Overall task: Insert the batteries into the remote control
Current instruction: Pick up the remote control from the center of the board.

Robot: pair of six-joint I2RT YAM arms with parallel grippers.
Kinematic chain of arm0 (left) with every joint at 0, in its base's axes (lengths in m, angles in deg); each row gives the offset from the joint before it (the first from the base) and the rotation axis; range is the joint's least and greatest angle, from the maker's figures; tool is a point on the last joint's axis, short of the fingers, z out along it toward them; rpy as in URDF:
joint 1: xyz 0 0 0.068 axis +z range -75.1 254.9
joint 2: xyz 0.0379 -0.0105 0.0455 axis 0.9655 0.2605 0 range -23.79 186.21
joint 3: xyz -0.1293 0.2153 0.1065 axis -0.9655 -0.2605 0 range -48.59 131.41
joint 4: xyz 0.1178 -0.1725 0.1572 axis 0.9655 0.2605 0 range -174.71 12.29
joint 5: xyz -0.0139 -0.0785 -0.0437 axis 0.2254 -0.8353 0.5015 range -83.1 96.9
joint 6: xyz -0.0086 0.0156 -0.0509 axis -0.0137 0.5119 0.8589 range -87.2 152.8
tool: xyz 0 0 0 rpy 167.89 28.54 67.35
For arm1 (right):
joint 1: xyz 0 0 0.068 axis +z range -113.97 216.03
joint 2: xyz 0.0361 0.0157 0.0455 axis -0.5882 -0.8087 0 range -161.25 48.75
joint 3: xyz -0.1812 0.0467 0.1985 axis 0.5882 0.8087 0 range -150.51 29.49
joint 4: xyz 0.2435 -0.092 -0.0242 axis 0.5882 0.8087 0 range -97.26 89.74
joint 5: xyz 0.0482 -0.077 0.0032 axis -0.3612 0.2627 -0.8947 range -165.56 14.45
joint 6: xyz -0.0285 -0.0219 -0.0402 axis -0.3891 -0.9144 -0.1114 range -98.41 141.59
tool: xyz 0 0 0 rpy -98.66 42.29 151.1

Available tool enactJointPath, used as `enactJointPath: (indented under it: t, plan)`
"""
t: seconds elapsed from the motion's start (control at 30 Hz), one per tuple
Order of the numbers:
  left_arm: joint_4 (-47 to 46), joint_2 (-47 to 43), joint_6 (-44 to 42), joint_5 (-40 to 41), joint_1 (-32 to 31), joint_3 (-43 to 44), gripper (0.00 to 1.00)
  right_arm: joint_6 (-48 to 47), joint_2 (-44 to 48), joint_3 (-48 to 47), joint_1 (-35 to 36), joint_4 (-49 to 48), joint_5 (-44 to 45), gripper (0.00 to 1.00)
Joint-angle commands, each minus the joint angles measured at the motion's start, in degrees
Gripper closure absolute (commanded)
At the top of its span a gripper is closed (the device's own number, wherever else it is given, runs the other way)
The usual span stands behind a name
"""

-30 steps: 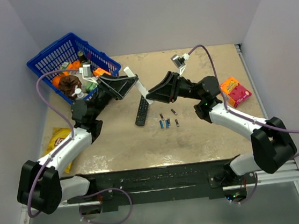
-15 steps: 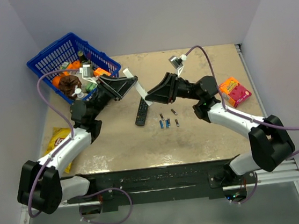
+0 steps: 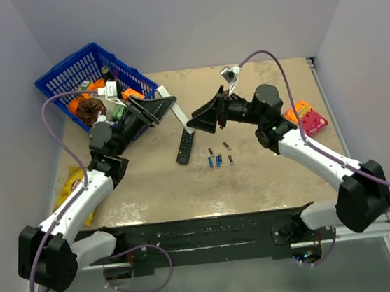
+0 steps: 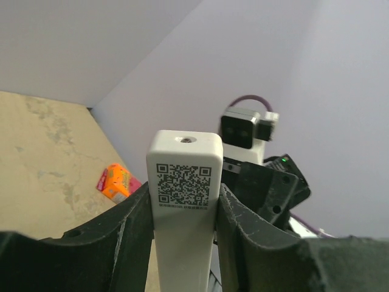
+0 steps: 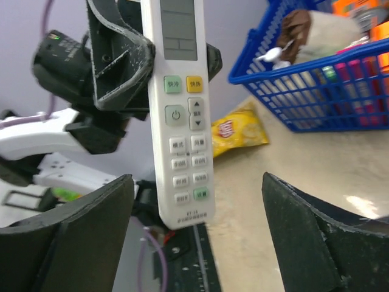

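The white remote control (image 3: 187,126) hangs in the air above the table middle, and my left gripper (image 3: 170,105) is shut on its upper part. In the left wrist view its back with a QR code (image 4: 184,182) sits squeezed between my left fingers (image 4: 130,234). Seen from the right wrist, its button face (image 5: 180,121) points at the camera. My right gripper (image 5: 196,182) is open, its jaws wide apart on either side of the remote's lower end and not touching it. Several small batteries (image 3: 218,159) lie on the table below.
A black remote (image 3: 185,145) lies beside the batteries. A blue basket (image 3: 66,67) full of items stands at the back left. A yellow chip bag (image 3: 72,184) lies at the left edge. An orange and pink box (image 3: 304,118) sits at the right.
My left gripper has closed on the white remote. My right gripper has let go of it and opened wide. Both arms shifted slightly, and the remote stayed aloft.
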Motion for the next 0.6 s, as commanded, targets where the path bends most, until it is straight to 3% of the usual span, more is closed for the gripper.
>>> enactJointPath:
  t: [0.0, 0.13, 0.23, 0.57]
  plan:
    - [14.42, -4.38, -5.94, 10.81, -0.04, 4.66, 0.99, -19.94, 6.27, -5.29, 0.56, 16.92, 9.99, 0.07]
    - [22.69, -5.61, -4.45, 15.57, -0.04, 6.07, 1.00, -29.37, 9.70, -4.07, 5.02, 20.28, 22.45, 0.07]
    - [24.89, -5.96, -3.57, 17.25, -0.05, 6.16, 1.00, -33.24, 10.67, -1.87, 8.28, 17.57, 27.92, 0.12]
    - [27.54, -6.93, -2.86, 18.83, -0.05, 6.33, 1.00, -40.63, 5.84, -3.89, 17.17, 16.76, 40.23, 0.18]
